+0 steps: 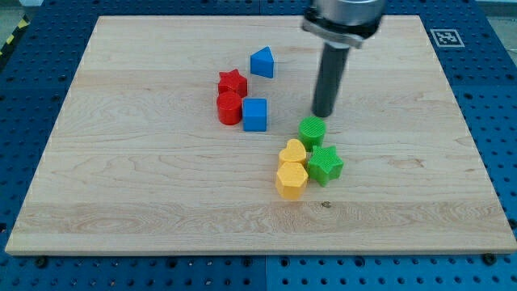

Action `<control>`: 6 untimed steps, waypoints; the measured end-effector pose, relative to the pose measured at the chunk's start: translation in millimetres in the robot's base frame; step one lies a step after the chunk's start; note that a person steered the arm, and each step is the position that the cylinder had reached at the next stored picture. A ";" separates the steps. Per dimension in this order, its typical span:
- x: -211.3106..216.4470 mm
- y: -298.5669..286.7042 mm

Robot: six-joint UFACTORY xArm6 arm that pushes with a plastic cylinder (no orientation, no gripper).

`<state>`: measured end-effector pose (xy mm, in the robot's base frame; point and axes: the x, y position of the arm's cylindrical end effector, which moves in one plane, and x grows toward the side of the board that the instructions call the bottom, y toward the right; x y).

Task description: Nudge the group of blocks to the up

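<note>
My tip (323, 115) stood on wooden surface (121, 162), just above green cylinder (312, 131). Lower cluster: green cylinder, green star (325, 164), yellow heart (292, 152), yellow hexagon (291, 180), packed touching. Upper cluster: red star (233, 82), red cylinder (229, 107), blue cube (255, 115), blue wedge (262, 62). Tip sat on wrong side for upward push, likely to circle below. No gripper fitted; no containers.

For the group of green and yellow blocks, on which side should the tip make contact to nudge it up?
With no claw, I can only push. Contact belongs on the view's-bottom side of the group, probably against the yellow hexagonal block, which sits lowest, with the green star, yellow heart-like block and green cylinder above it. My tip is now just above the green cylinder, so it must go round first.
</note>
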<state>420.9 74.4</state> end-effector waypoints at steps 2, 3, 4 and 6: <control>43.6 -3.3; 47.0 -25.6; 40.2 -72.5; -17.7 -95.7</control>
